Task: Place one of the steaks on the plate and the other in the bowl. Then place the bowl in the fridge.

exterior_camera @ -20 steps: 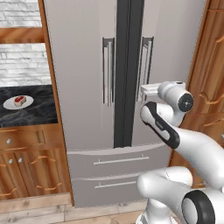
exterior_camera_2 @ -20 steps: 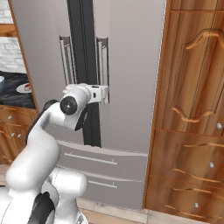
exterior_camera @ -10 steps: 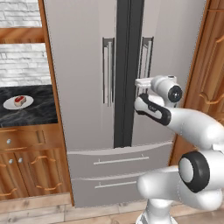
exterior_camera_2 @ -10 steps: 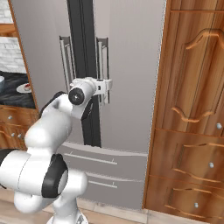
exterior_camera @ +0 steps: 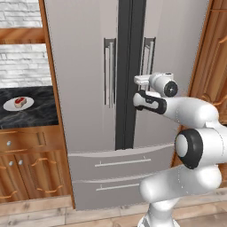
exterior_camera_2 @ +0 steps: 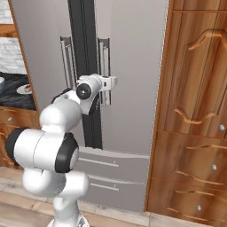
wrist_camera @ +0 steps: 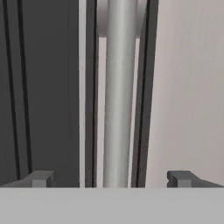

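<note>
Hand view: gripper point(wrist_camera: 109, 178) spread wide around the right door handle point(wrist_camera: 118, 96) of the fridge point(exterior_camera: 84, 66), not yet clamped.
Looks stiff, smooth and heavy to swing; best gripped mid-bar. Well left of the fridge, on the counter point(exterior_camera: 31, 116), sits the plate point(exterior_camera: 17, 104) with one steak point(exterior_camera: 19, 101). Bowl barely visible at the frame edge; contact with the bar hard to judge.

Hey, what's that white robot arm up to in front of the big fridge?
The robot has brought its claw up to the right-hand door handle of the grey fridge, whose doors are closed. The claw is open, one fingertip on each side of the vertical bar, not gripping it yet. Off to the left, a steak sits on a small white plate on the dark counter. It looks set to grab the handle and pull the door open.
</note>
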You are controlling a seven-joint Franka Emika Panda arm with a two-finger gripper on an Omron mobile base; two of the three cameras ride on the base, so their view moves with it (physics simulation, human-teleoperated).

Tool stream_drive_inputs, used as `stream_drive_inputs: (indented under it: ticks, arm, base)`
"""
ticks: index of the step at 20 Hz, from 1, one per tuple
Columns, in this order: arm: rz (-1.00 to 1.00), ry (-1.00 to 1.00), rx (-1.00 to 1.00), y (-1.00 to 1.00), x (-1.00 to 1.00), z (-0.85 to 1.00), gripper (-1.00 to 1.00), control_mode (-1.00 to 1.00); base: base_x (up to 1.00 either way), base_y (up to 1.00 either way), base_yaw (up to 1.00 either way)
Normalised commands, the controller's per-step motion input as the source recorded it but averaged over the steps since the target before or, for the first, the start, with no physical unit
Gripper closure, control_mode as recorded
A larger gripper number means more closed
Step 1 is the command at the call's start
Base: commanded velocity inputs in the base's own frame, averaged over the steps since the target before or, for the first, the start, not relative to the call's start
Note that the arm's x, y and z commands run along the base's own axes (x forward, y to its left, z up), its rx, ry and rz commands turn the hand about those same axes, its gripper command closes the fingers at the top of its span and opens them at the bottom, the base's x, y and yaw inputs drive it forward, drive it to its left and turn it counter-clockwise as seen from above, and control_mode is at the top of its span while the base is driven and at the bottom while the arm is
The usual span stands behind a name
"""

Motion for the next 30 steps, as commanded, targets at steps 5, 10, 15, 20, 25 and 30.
stream_drive_inputs:
  ticks: [5, 10, 15, 20, 25, 30]
  arm:
    - [0.00, 0.03, 0.00, -0.14, 0.53, 0.00, -1.00, -1.00]
    - [0.00, 0.04, 0.00, -0.11, 0.71, 0.00, -1.00, -1.00]
    - [-0.02, 0.03, 0.02, -0.42, 0.46, -0.04, 1.00, -1.00]
    - [-0.33, 0.13, 0.16, -1.00, -0.18, -0.01, 1.00, -1.00]
    - [-0.19, 0.16, 0.30, -1.00, -0.74, 0.00, 1.00, -1.00]
    - [-0.07, 0.16, 0.31, -1.00, -1.00, 0.00, 1.00, -1.00]
  base:
    - [0.00, 0.00, 0.00]
    - [0.00, 0.00, 0.00]
    - [0.00, 0.00, 0.00]
    - [0.00, 0.00, 0.00]
    - [0.00, 0.00, 0.00]
    - [0.00, 0.00, 0.00]
